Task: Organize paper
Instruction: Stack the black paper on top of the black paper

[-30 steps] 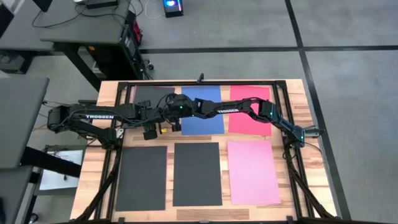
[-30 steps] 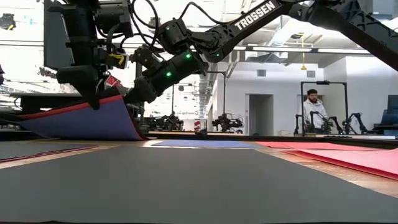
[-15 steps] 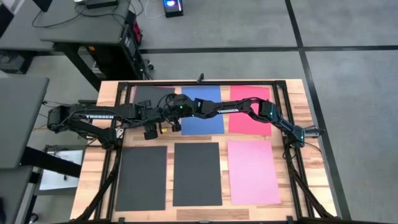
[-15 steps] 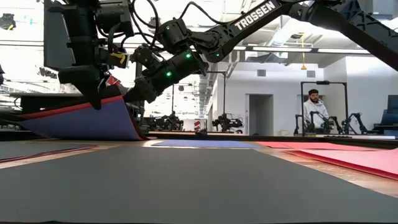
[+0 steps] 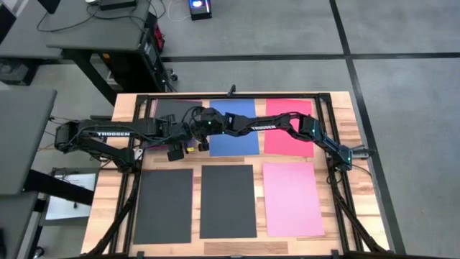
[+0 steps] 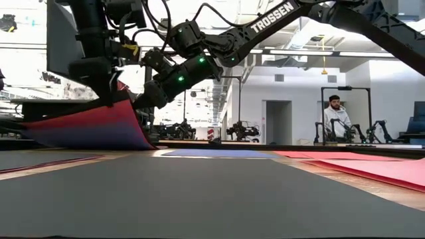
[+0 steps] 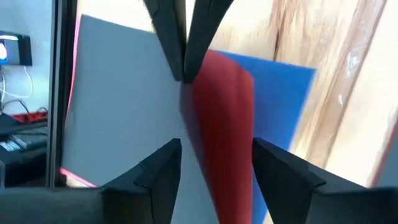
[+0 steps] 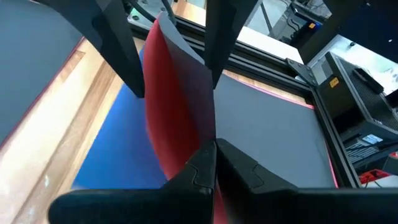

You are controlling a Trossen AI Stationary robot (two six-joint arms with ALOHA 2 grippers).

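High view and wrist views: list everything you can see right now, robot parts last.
dark grey sheets: three, dark grey; front left, front middle, back left
pink sheet: one, pink, front right
blue sheets: two, blue; back middle, back left under the lifted sheet
flat red sheet: one, red, back right
lifted red sheet: one, red, curled up above a blue sheet
table: one, wood
right gripper: jaws shut on the lifted red sheet
left gripper: jaws open, either side of it
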